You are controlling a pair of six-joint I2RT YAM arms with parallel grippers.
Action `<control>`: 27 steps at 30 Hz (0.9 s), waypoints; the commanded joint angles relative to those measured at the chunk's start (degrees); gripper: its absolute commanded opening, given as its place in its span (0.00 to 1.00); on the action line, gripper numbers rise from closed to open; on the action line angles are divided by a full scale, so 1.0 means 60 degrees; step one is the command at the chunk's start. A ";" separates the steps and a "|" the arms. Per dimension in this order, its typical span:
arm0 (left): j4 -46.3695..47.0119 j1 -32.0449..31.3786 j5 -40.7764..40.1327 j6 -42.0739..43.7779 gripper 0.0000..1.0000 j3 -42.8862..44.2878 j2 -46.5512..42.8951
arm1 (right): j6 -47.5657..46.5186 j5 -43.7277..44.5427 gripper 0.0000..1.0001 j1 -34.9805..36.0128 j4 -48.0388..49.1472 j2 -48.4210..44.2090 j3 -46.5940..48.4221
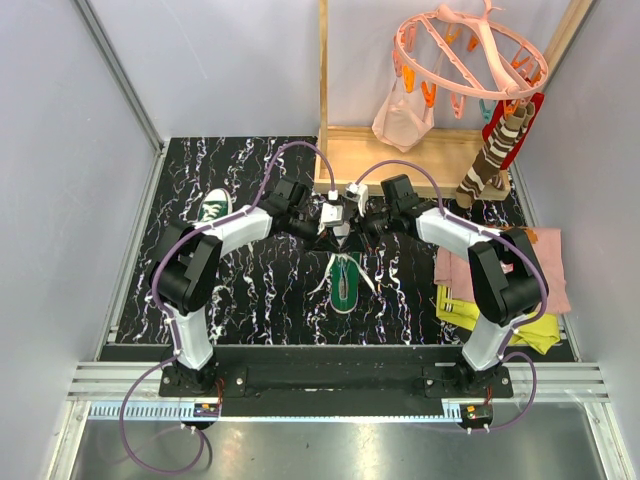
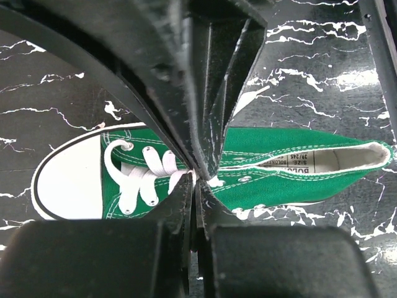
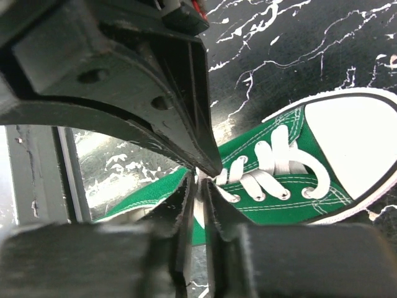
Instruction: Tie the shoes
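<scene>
One green shoe (image 1: 345, 282) lies in the middle of the black marble table (image 1: 260, 290), toe toward the back, and the second shoe (image 1: 213, 207) sits at the back left. Both grippers meet tip to tip just above the middle shoe's lacing. My left gripper (image 2: 197, 180) is shut, pinching a bit of white lace (image 2: 215, 182) at its tips over the shoe (image 2: 279, 180). My right gripper (image 3: 200, 177) has its jaws a narrow slit apart, with a strip of white lace (image 3: 200, 208) showing in the gap above the shoe (image 3: 291, 205).
A wooden rack (image 1: 400, 155) stands at the back right, with a pink clip hanger (image 1: 470, 50) and a striped sock (image 1: 495, 150) hanging over it. Folded pink and yellow cloths (image 1: 510, 290) lie by the right arm. Grey walls close in both sides.
</scene>
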 commanded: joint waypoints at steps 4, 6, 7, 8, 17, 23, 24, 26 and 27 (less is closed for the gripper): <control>0.0371 -0.0184 -0.0248 0.1181 0.00 -0.0333 -0.0405 | 0.1453 -0.1036 0.45 -0.0418 -0.0258 -0.0587 0.0355; 0.0649 -0.0200 -0.0351 0.1300 0.00 -0.0554 -0.0610 | 0.1748 -0.1184 0.45 -0.0580 -0.0434 -0.0514 0.0429; 0.0940 -0.0243 -0.0438 0.1300 0.00 -0.0729 -0.0683 | 0.1982 -0.1170 0.43 -0.0668 -0.0507 -0.0470 0.0487; 0.1103 -0.0273 -0.0540 0.1329 0.00 -0.0818 -0.0785 | 0.2071 -0.1170 0.40 -0.0698 -0.0551 -0.0411 0.0502; 0.3402 -0.0551 -0.1302 0.1110 0.00 -0.2004 -0.1445 | 0.2921 -0.1155 0.21 -0.0815 -0.0728 0.0702 0.1146; 0.4706 -0.0683 -0.1990 0.0978 0.00 -0.2634 -0.1811 | 0.2980 -0.1243 0.21 -0.0815 -0.0742 0.1054 0.1352; 0.4998 -0.0726 -0.2093 0.1007 0.00 -0.2795 -0.1841 | 0.2995 -0.1315 0.21 -0.0830 -0.0742 0.1127 0.1366; 0.5394 -0.0785 -0.2371 0.1095 0.00 -0.3015 -0.1914 | 0.3038 -0.1403 0.22 -0.0830 -0.0757 0.1171 0.1367; 0.5686 -0.0815 -0.2445 0.1095 0.00 -0.3175 -0.1929 | 0.3082 -0.1535 0.22 -0.0801 -0.0742 0.1215 0.1337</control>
